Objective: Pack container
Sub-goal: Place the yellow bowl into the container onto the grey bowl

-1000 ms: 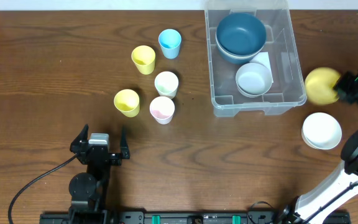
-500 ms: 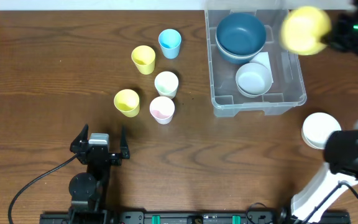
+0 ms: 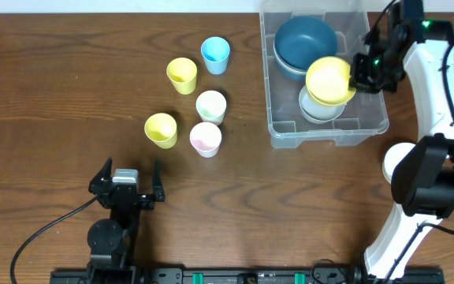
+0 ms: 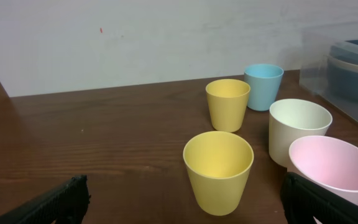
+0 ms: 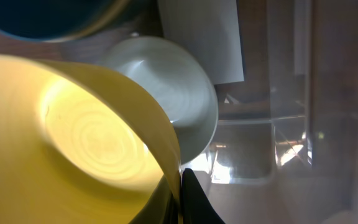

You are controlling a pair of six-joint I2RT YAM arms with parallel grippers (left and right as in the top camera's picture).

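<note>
Partway: right hand (image 3: pixel 356 77) clamped on round yellow bowl (image 3: pixel 327 80) over clear plastic container (image 3: pixel 329 134), desk's far-right corner; white bowl (image 3: pixel 388 158), five pastel cups (image 3: pixel 210 105) unpacked.

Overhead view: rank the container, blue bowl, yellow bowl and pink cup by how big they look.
1. container
2. blue bowl
3. yellow bowl: it is held up nearer the camera, so it may look bigger than it is
4. pink cup
</note>
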